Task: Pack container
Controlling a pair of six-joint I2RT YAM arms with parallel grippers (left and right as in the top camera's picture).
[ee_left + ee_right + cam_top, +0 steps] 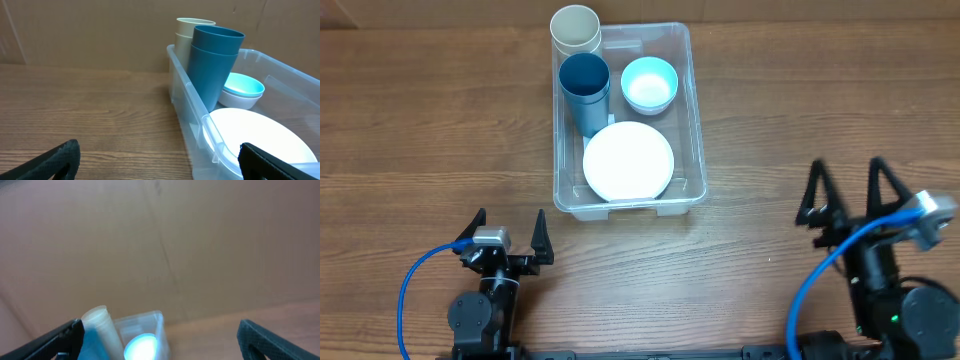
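**A:** Where do we stand with the container (pixel 697 140)?

**B:** It sits mid-way across the table (pixel 420 120), toward 12 o'clock from both arms. In it we count a white plate (pixel 628 161) at its 6 o'clock end, a light blue bowl (pixel 649 85) at 1 o'clock and a dark blue cup (pixel 585 85) at 10 o'clock. We see nothing loose outside, so we judge the packing done or nearly so.

**A:** And the cream cup (pixel 575 30)?

**B:** It's at the 11 o'clock corner and probably inside, though from overhead its mouth overlaps the rim.

**A:** The claws?

**B:** The left gripper (pixel 510 228) is at 7 o'clock of the container and the right gripper (pixel 846 180) at 4 o'clock. Both are spread wide, hold nothing and are well apart from it.

**A:** What is hidden?

**B:** The plate covers much of the container's floor. Our right wrist view is blurred and cuts the container off.
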